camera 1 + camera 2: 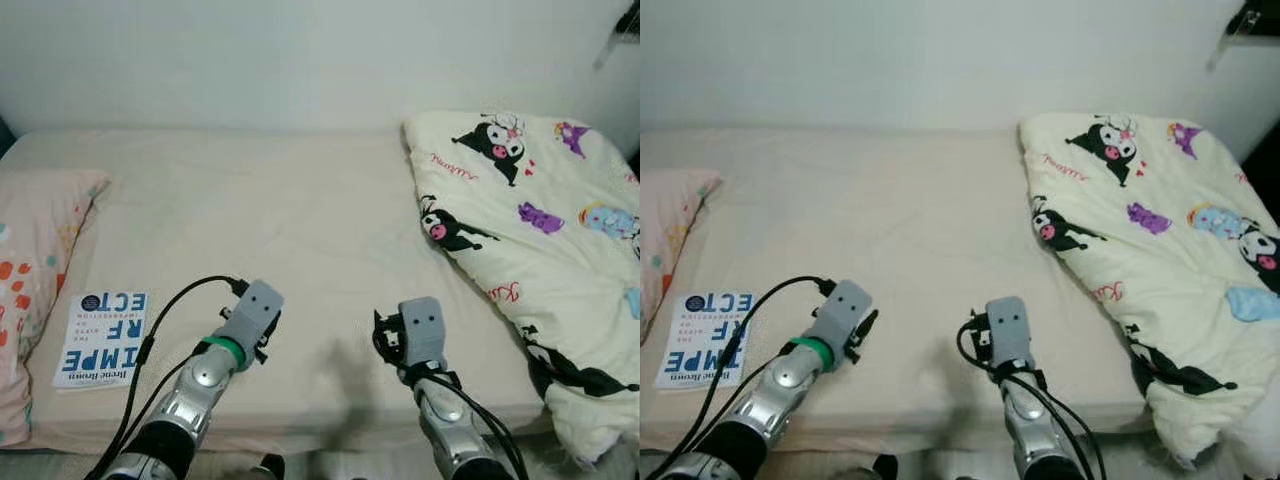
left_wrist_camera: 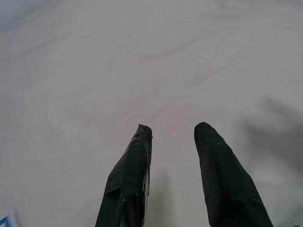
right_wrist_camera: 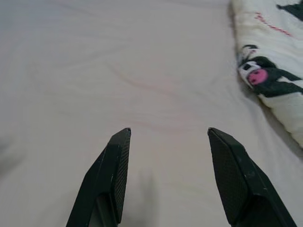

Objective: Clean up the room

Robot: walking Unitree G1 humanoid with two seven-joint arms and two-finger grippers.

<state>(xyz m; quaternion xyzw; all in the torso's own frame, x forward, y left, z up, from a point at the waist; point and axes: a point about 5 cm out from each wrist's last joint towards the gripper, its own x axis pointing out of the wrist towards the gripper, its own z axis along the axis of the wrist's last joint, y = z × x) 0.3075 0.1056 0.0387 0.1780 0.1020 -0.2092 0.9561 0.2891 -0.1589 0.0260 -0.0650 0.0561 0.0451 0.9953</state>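
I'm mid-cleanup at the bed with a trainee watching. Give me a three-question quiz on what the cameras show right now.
1. True or false: the white and blue paperback book lies on the robot's left side of the beige bedsheet.
2. Which item is bunched up on the robot's right? A) the cream cartoon-print blanket B) the pink patterned pillow C) a towel
3. Fill in: the jaws of the left gripper and right gripper are both ____ and hold nothing.

Key: 1 true; 2 A; 3 open.
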